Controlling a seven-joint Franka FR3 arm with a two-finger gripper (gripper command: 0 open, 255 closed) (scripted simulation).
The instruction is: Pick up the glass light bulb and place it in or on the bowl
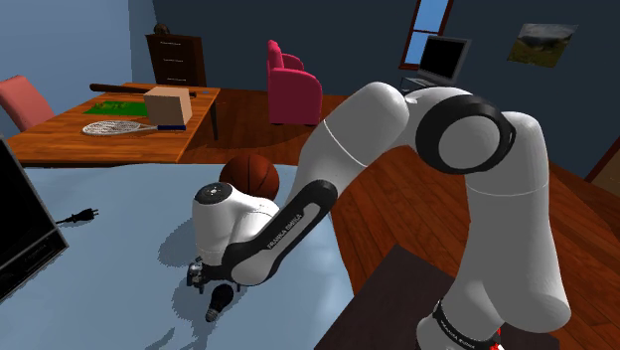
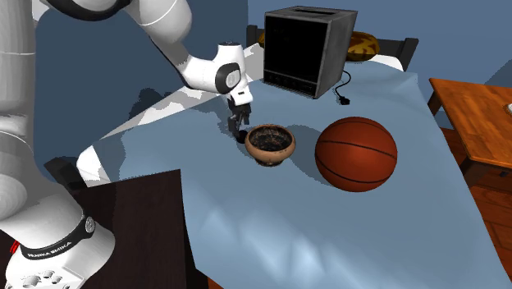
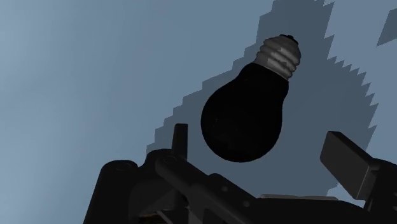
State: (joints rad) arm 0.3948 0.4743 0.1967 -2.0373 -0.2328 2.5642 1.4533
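Note:
The light bulb [image 3: 245,118] has a black globe and a grey screw base, and it lies on the blue-grey table [image 3: 76,76]. My gripper [image 3: 259,140] is open just over it, one finger on each side of the globe and neither touching it. In the shoulder view the gripper [image 1: 202,273] is low over the table with the bulb [image 1: 220,296] under it. In the second exterior view the gripper [image 2: 238,123] and bulb [image 2: 240,136] sit close beside the brown bowl [image 2: 269,144], on its side toward the arm. The bulb is outside the bowl.
A basketball [image 2: 356,153] rests on the bowl's far side from the gripper. A black box appliance [image 2: 308,49] with a cord and plug [image 2: 343,100] stands farther back on the table. My stand [image 2: 123,230] borders the near edge. A wooden table [image 1: 109,134] and pink armchair [image 1: 290,85] stand beyond.

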